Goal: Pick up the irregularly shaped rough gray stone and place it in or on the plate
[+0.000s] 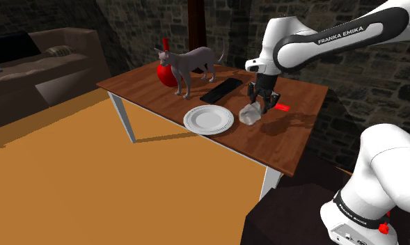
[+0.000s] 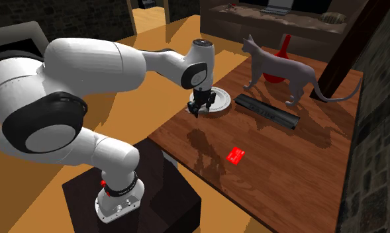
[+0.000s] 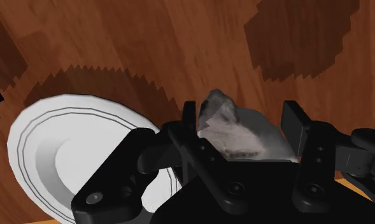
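A rough, pale grey stone (image 3: 240, 132) sits clasped between my two black fingers in the wrist view. In the shoulder view my gripper (image 1: 255, 106) hangs low over the brown table with the stone (image 1: 249, 114) in its jaws, just off the right rim of the white plate (image 1: 209, 120). The plate (image 3: 46, 153) lies flat near the table's front edge, beside the stone and apart from it. From the second exterior view the gripper (image 2: 198, 110) stands in front of the plate (image 2: 221, 100) and hides part of it.
A grey cat figure (image 1: 193, 64), a red vase (image 1: 166, 72) and a long black bar (image 1: 221, 90) stand behind the plate. A small red card (image 1: 282, 107) lies by the gripper. The table's front edge (image 1: 238, 149) runs close to the plate.
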